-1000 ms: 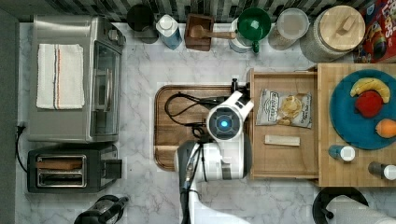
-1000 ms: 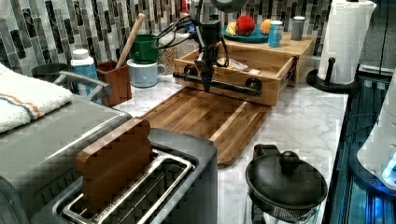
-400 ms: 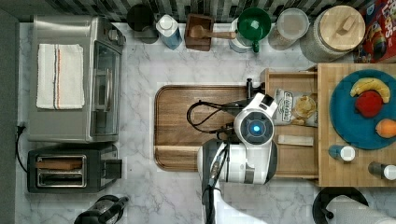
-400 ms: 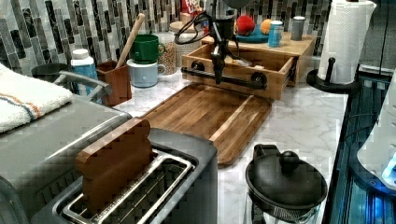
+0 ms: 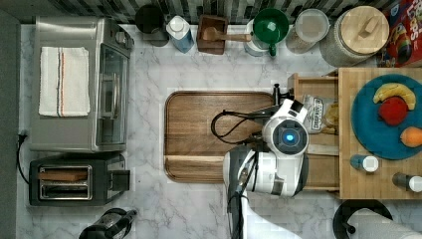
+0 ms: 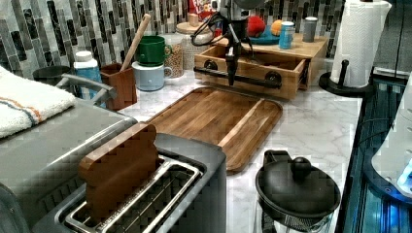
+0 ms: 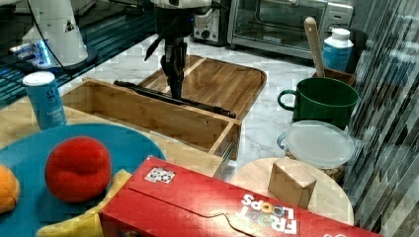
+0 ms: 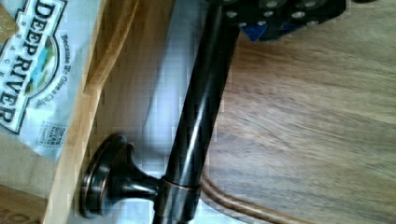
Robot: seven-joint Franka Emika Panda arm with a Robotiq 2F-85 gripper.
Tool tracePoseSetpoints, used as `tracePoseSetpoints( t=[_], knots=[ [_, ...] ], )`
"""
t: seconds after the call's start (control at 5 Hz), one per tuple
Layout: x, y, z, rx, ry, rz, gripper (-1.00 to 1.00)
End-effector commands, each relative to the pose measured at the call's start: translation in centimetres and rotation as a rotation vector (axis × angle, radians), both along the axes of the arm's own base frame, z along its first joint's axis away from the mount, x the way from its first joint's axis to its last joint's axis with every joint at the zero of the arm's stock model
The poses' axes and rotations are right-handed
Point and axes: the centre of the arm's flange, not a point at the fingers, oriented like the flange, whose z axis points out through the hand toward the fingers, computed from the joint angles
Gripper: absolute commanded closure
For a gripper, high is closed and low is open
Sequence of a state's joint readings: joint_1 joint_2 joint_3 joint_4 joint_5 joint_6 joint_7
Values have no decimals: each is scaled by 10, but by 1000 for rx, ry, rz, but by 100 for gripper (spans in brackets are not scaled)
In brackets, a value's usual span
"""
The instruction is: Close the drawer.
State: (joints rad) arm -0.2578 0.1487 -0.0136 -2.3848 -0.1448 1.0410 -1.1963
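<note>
Marble counter (image 5: 149, 69) carries a toaster oven (image 5: 79, 82) and toaster (image 5: 74, 179) at the top view's left, a cutting board (image 5: 199, 134) in the middle. At the top view's right the drawer (image 5: 323, 172) sticks out partway from under a wooden block top (image 5: 348, 184) bearing a blue plate (image 5: 368, 134); the arm (image 5: 278, 159) covers most of the drawer's front. A snack bag (image 5: 314, 114) lies inside.

Left view: gripper (image 6: 231, 73) hangs straight down at the black bar handle (image 6: 252, 78), fingertips level with the bar, on its cutting-board side. Finger spread: almost closed.

Right view: gripper (image 7: 176, 88) stands upright against the handle (image 7: 197, 103), tips touching or just beside it. Drawer (image 7: 148, 118) is still pulled out; green mug (image 7: 321, 101) sits at the right view's right.

Wrist view: handle (image 8: 201, 107) runs lengthwise across, its round mount (image 8: 105, 179) fixed to the drawer front (image 8: 88, 93); the bar's far end passes under the gripper's dark body. Bag (image 8: 28, 74) lies inside the drawer.
</note>
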Motion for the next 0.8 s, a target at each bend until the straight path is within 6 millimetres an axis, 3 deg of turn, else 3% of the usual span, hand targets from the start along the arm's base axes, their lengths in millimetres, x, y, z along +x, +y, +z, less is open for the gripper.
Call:
tracePoseSetpoints(
  t=[0.2, 0.4, 0.8],
  knots=[
    [9, -161, 34, -55, -130, -103, 100],
    [9, -190, 32, -49, -154, -122, 100],
    [10, -240, 48, -159, -146, -58, 100]
  ],
)
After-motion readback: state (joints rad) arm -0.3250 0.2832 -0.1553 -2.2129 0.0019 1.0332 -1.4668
